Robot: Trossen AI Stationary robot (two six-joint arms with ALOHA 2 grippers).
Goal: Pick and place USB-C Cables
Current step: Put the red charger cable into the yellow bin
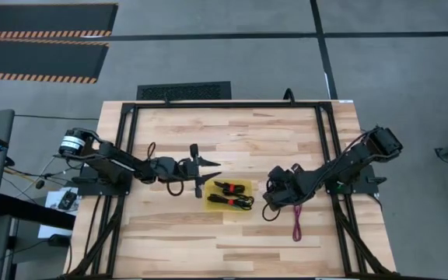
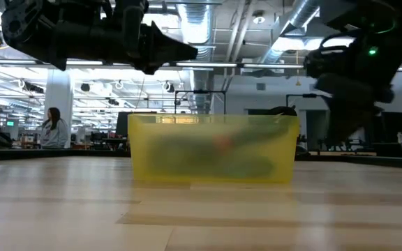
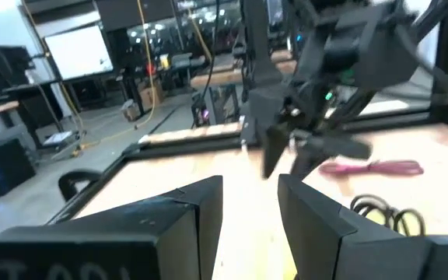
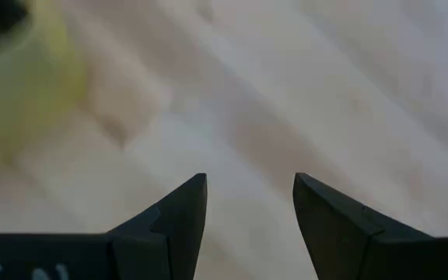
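Two black USB-C cable bundles with red bands lie in the yellow tray, which the low view shows as a translucent yellow box. The magenta cable lies flat on the wood to the right of the tray and also shows in the left wrist view. No teal cable is in view. My left gripper hangs open above the table just left of the tray. My right gripper hovers open over bare wood to the tray's right, near the magenta cable.
A black frame runs round the wooden table. A black cable loop hangs by the left arm, and another sits under the right arm. Bare wood lies along the near side. People sit in the room beyond.
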